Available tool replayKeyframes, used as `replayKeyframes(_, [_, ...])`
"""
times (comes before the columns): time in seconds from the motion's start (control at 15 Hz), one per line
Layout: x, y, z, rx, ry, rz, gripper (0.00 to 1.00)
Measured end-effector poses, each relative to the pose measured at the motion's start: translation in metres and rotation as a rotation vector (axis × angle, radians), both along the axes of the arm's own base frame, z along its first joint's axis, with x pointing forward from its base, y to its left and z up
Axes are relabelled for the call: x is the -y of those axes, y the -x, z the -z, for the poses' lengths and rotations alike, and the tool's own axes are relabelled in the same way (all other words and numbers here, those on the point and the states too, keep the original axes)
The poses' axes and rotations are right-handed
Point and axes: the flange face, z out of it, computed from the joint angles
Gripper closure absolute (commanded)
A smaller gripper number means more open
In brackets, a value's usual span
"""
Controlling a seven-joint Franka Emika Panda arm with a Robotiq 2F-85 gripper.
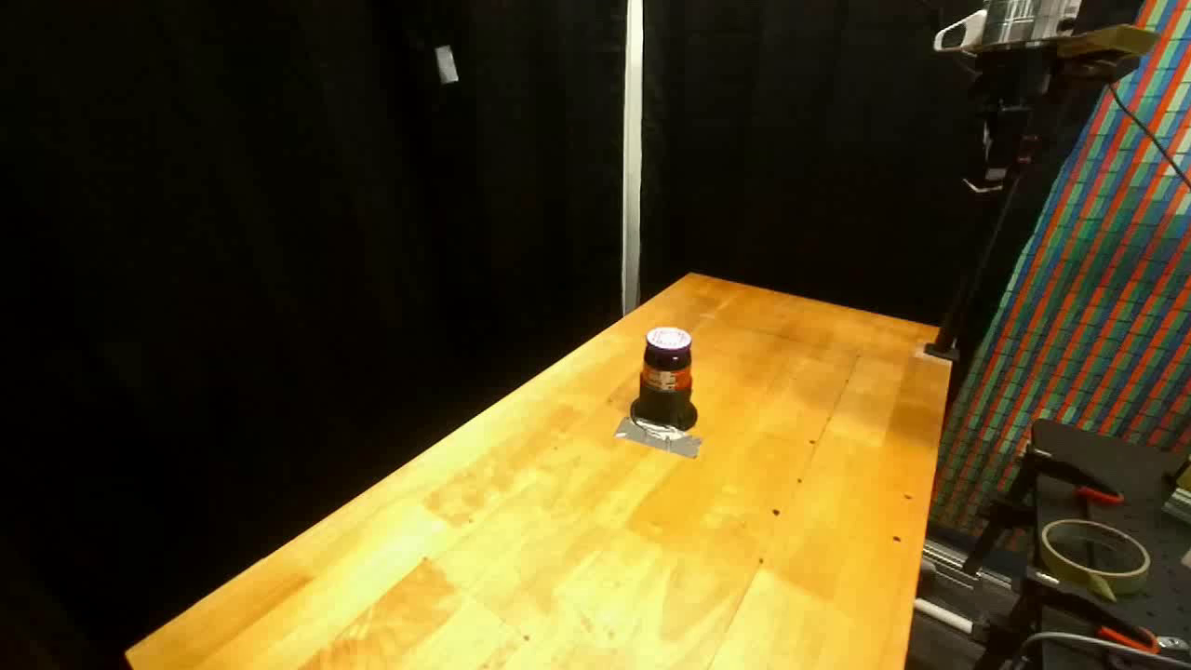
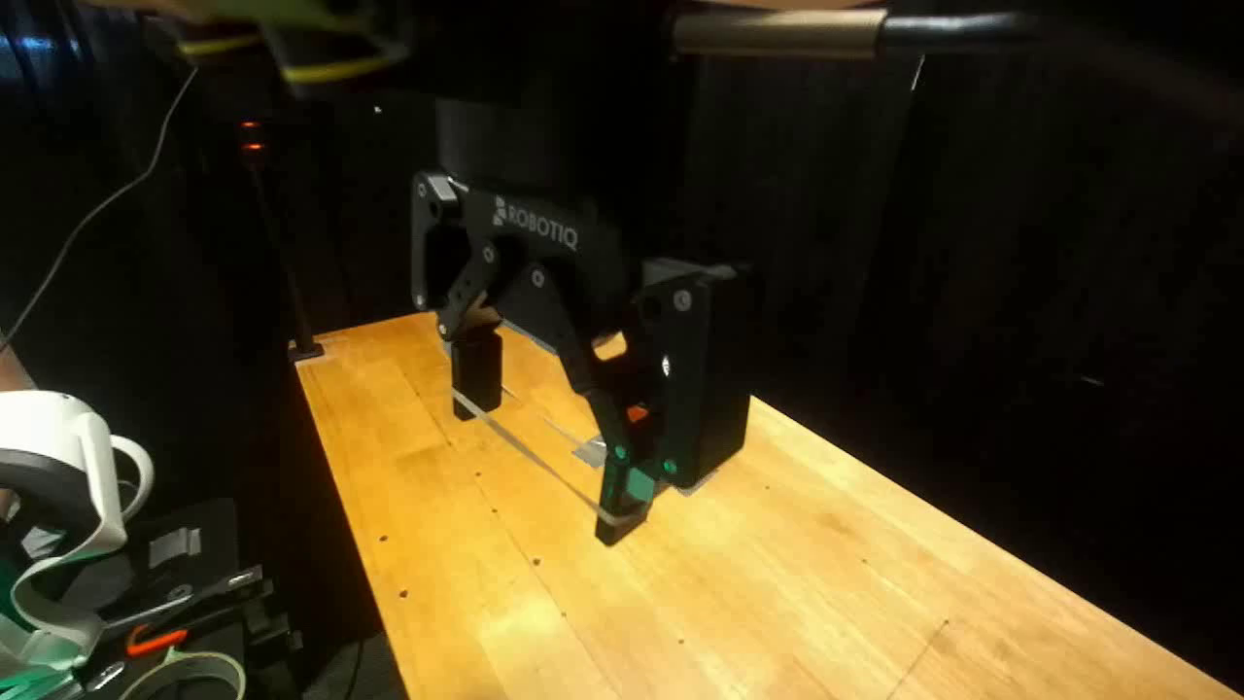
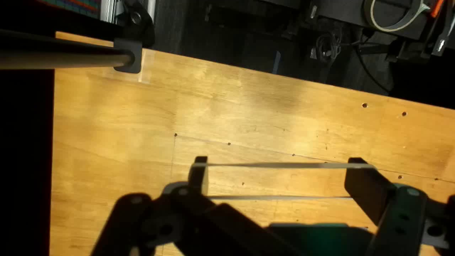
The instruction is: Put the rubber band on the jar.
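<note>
The jar is small and dark, with a pale top and an orange label. It stands upright on a black base on the wooden table. In an exterior view my gripper mostly hides it; a small orange patch shows between the gripper's parts. The jar does not show in the wrist view. The pale rubber band is stretched in a loop around the outside of both fingertips. In the wrist view the gripper is wide open above the table, and the band spans the gap as two strands.
A strip of grey tape lies at the base of the jar. A black pole is clamped at a table corner. A side shelf with a tape roll and tools stands beside the table. Black curtains hang around it.
</note>
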Motion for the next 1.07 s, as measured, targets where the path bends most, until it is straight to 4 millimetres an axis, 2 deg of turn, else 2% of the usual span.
replayKeyframes(0.47, [0.001,-0.001,-0.005,0.012,0.004,0.001,0.00])
replayKeyframes(0.6, [-0.008,-0.006,-0.004,0.009,0.006,-0.012,0.00])
replayKeyframes(0.73, [-0.037,-0.024,-0.003,0.006,0.018,-0.024,0.00])
replayKeyframes(1.07, [-0.150,-0.098,0.011,-0.019,0.101,-0.009,0.00])
